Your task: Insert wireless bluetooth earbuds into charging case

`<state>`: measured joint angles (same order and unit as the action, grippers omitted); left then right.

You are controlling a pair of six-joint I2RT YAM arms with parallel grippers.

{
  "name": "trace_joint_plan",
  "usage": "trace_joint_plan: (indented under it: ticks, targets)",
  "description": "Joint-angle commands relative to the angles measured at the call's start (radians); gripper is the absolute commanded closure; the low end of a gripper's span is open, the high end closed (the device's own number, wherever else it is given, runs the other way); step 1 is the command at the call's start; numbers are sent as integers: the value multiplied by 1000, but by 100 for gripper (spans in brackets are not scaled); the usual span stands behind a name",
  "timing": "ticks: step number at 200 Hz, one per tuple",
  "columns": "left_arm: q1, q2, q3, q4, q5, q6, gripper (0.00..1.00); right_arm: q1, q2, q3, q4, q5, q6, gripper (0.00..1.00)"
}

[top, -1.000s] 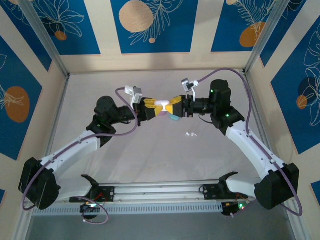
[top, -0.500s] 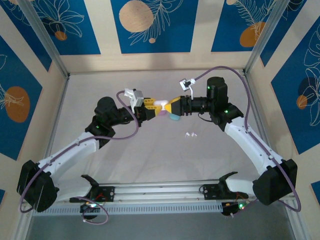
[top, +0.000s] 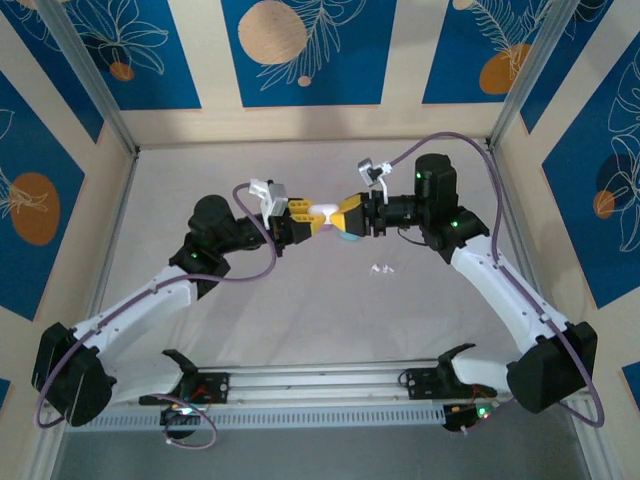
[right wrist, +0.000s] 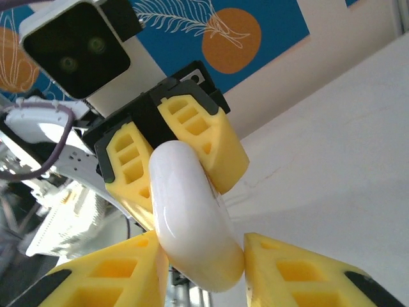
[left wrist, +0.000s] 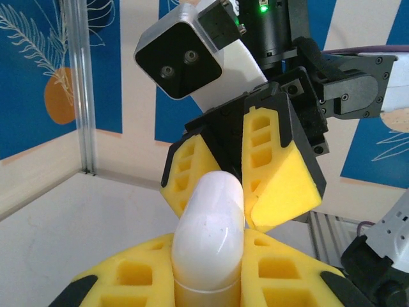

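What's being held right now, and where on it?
The left gripper is clamped on one end of the white charging case. The right gripper has its fingers on either side of the other end; whether they grip it cannot be told.

The left arm (top: 140, 300) and right arm (top: 500, 290) are built of white links and black joints; purple cables (top: 445, 135) are strung along them; yellow hollow-celled fingers (left wrist: 281, 173) are fitted.

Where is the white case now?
Top view: the white case hangs over the table centre, clamped in the left hand, its other end inside the right hand.
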<state>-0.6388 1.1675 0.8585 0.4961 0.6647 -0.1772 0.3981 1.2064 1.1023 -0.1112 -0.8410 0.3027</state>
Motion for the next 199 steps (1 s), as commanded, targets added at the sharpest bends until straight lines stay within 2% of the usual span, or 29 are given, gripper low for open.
trace_joint_plan:
  ticks: [1, 39, 69, 115, 134, 176, 199]
  targets:
    - [-37, -22, 30, 4, 120, -18, 82, 13, -27, -14, 19, 59, -148, 65]
    - [-37, -8, 46, -1, 144, -38, 81, 45, -30, -5, 5, 114, -260, 63]
    - [-37, -9, 47, 2, 137, -43, 80, 51, -17, 19, -35, 99, -304, 75]
    - [-37, -20, 40, -23, 131, -12, 76, 37, -39, 5, -45, 65, -340, 83]
    - [-36, -22, 38, -30, 131, -3, 72, 29, -35, 13, -47, 35, -332, 85]
    - [-36, -49, 15, -73, 127, 50, 51, 10, -36, 12, -17, -8, -294, 86]
    - [-35, -50, 18, -94, 121, 64, 50, 8, -39, 8, 2, -32, -278, 86]
